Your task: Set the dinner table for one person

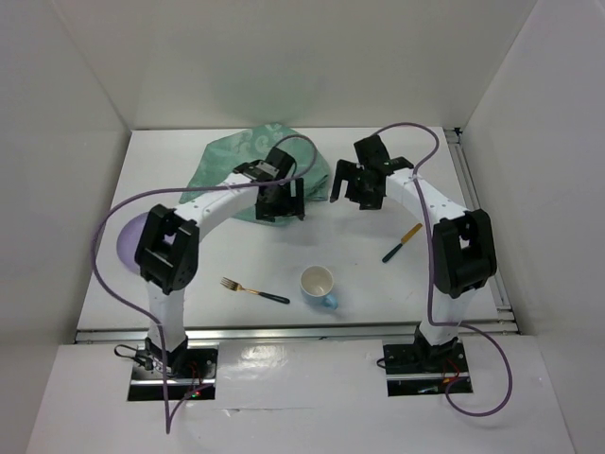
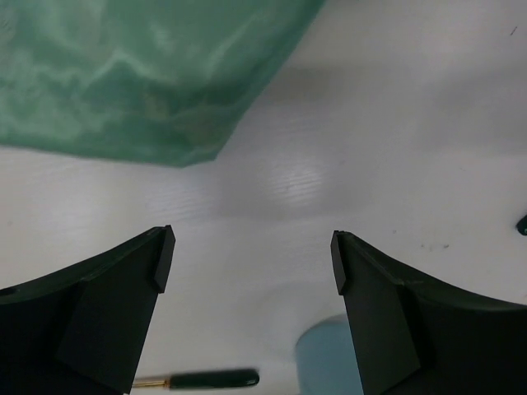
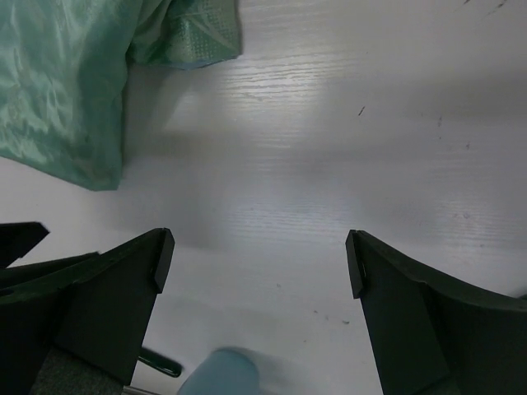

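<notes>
light: bright, even, overhead | glare: sheen on dinner table (image 3: 280,82) | blur: fingers (image 2: 107,313) soft in wrist views

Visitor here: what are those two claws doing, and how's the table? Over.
Left gripper open, empty, near teal-green cloth. Right gripper open, empty. White dinner table unset: gold fork, pale blue cup, green-handled knife scattered. Nothing blocking.

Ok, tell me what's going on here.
Two robot arms are setting a table and hold nothing yet. The left arm hovers at the near edge of the green cloth, the right arm just right of it, both with jaws open. The fork, mug, knife and purple plate sit untouched on the table.
</notes>
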`<state>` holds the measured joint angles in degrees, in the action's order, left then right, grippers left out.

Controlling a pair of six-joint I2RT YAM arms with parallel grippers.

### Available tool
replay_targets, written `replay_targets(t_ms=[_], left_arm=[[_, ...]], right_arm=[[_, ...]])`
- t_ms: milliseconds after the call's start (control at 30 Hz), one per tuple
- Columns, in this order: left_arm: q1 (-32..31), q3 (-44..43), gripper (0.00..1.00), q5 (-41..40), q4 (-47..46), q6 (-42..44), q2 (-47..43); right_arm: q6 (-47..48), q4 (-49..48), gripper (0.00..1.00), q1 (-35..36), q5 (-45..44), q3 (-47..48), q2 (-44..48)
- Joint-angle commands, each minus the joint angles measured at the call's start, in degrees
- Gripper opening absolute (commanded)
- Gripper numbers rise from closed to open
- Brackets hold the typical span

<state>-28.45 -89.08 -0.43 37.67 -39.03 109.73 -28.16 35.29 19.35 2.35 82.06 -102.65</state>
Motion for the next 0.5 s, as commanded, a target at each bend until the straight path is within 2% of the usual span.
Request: replay_targets(t_ms=[0, 100, 233, 467], left_arm=[[-3.0, -7.7, 0.96, -8.0, 1.8, 6.8, 5.6], [-4.1, -11.7, 0.99, -17.5, 2.7, 8.0, 9.9], [-4.1, -16.4, 0.99, -23.2, 3.4, 10.4, 15.3], [-4.6, -19.8, 0.98, -26.5, 2.7, 13.0, 20.5]], right_arm=[[1.0, -1.1, 1.0, -0.4, -0.6, -0.9, 2.8], [1.5, -1.1, 1.0, -1.8, 0.0, -2.8, 4.9], [1.5, -0.6, 1.0, -3.0, 1.4, -5.3, 7.7], [1.5, -0.6, 1.0, -3.0, 2.0, -7.3, 10.5]])
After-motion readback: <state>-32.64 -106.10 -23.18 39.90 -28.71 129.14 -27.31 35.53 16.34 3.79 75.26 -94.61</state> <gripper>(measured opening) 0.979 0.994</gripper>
